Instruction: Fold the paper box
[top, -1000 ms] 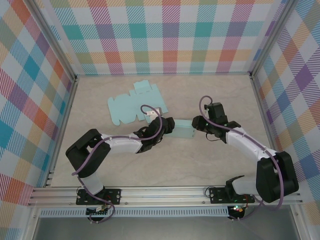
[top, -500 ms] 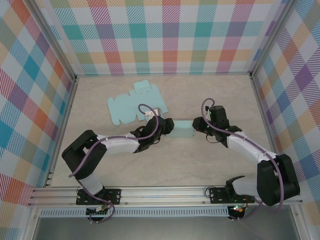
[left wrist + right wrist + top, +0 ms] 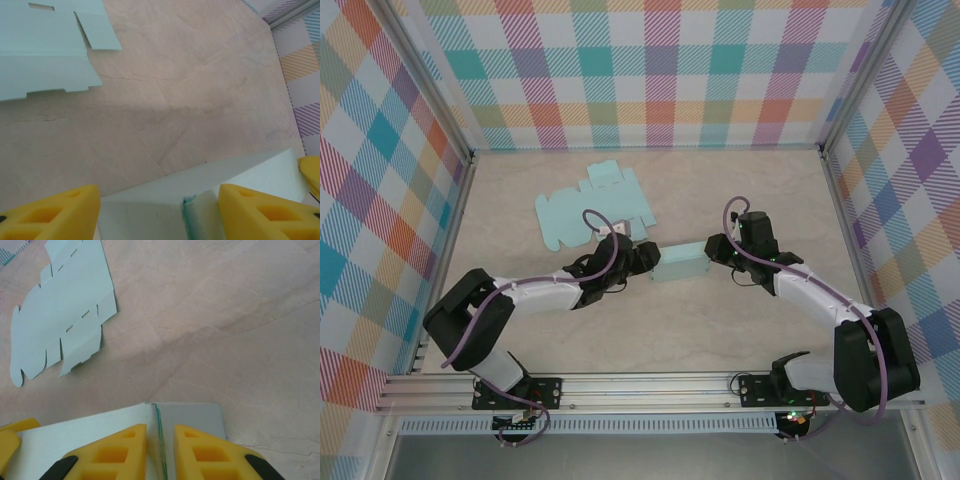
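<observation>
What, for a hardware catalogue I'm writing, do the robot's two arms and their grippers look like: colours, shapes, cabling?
Both the left arm and the right arm have bulky black joints, white link covers and a purple cable looping alongside. The left gripper and the right gripper carry blocky yellow fingers with moulded recesses.

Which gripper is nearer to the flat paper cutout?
Left. The left gripper is just in front and right of the cutout, at the box's left end; the right gripper is farther right, at the box's other end.
</observation>
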Robot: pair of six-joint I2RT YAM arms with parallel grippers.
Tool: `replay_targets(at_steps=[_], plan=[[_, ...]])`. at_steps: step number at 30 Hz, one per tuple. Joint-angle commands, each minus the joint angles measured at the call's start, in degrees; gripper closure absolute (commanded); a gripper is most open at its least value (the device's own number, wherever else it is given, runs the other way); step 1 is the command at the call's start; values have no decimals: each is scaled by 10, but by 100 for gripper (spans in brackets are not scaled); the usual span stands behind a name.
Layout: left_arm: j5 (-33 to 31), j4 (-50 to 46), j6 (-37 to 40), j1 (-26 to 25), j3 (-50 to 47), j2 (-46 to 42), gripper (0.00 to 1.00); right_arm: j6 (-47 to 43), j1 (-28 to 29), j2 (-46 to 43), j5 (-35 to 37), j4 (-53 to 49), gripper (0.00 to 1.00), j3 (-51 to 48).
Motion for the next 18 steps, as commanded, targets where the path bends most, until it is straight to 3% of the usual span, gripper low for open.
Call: replay_targets(at_steps=[1,4,10,14,18], plan=[[26,-28,13,5,-10,-26,33,2,-5,17,24,-63,80,-25],[33,-29,16,6,-14,-40,29,1,-5,16,24,-63,80,-24],[52,-34,24,6,-20,-54,31,2,-6,17,23,-63,80,-23],[46,-42,26,6,-24,-40,40,2,-5,18,22,-62,80,-24],[48,-35,13,8,-36,-16,57,1,-5,17,20,-63,81,-24]])
